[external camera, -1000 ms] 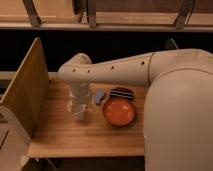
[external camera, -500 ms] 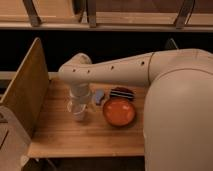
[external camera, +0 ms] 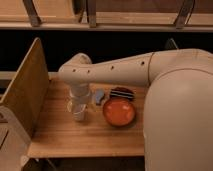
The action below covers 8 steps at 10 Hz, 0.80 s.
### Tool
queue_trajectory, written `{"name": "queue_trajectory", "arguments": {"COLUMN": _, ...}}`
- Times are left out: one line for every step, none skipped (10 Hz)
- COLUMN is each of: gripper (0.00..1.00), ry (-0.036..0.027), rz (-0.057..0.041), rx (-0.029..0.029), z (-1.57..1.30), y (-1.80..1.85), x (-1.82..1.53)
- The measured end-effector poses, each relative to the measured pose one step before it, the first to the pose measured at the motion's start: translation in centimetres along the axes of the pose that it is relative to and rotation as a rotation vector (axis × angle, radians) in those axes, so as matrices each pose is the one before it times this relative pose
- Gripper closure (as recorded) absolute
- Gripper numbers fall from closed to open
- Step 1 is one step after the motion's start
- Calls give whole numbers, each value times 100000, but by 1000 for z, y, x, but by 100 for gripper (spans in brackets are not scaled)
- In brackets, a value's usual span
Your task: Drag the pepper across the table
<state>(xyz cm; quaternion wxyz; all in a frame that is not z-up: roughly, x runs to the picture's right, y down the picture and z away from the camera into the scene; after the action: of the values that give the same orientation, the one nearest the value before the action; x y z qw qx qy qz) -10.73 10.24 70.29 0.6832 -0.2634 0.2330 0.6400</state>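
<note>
The table (external camera: 65,137) is a light-wood plank top with an upright wooden panel (external camera: 27,90) at its left short side. My white arm reaches in from the right across the table. My gripper (external camera: 79,113) points straight down at the left-middle of the tabletop, well above the wood. No pepper shows anywhere; it may be hidden under the gripper.
An orange bowl (external camera: 119,111) sits right of the gripper. A dark striped object (external camera: 121,93) lies behind the bowl. A small blue object (external camera: 98,96) lies between it and the gripper. My arm hides the table's right end. A dark gap and a shelf lie behind the table.
</note>
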Motion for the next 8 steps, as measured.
{"name": "queue_trajectory", "arguments": {"gripper": 35, "ry": -6, "rz": -2, "rx": -1, "z": -4, "y": 0, "x": 0}}
{"name": "queue_trajectory", "arguments": {"gripper": 35, "ry": 8, "rz": -6, "rx": 4, "z": 4, "y": 1, "x": 2}}
{"name": "queue_trajectory", "arguments": {"gripper": 35, "ry": -2, "rz": 5, "rx": -1, "z": -2, "y": -1, "x": -1}}
{"name": "queue_trajectory", "arguments": {"gripper": 35, "ry": -1, "rz": -1, "rx": 1, "z": 1, "y": 0, "x": -1}}
{"name": "queue_trajectory", "arguments": {"gripper": 35, "ry": -1, "rz": -4, "rx": 0, "z": -1, "y": 0, "x": 1}}
{"name": "queue_trajectory", "arguments": {"gripper": 35, "ry": -2, "rz": 5, "rx": -4, "z": -1, "y": 0, "x": 0}}
{"name": "queue_trajectory", "arguments": {"gripper": 35, "ry": -19, "rz": -63, "rx": 22, "z": 3, "y": 5, "x": -3}}
{"name": "queue_trajectory", "arguments": {"gripper": 35, "ry": -312, "rz": -749, "rx": 169, "z": -34, "y": -17, "x": -61}}
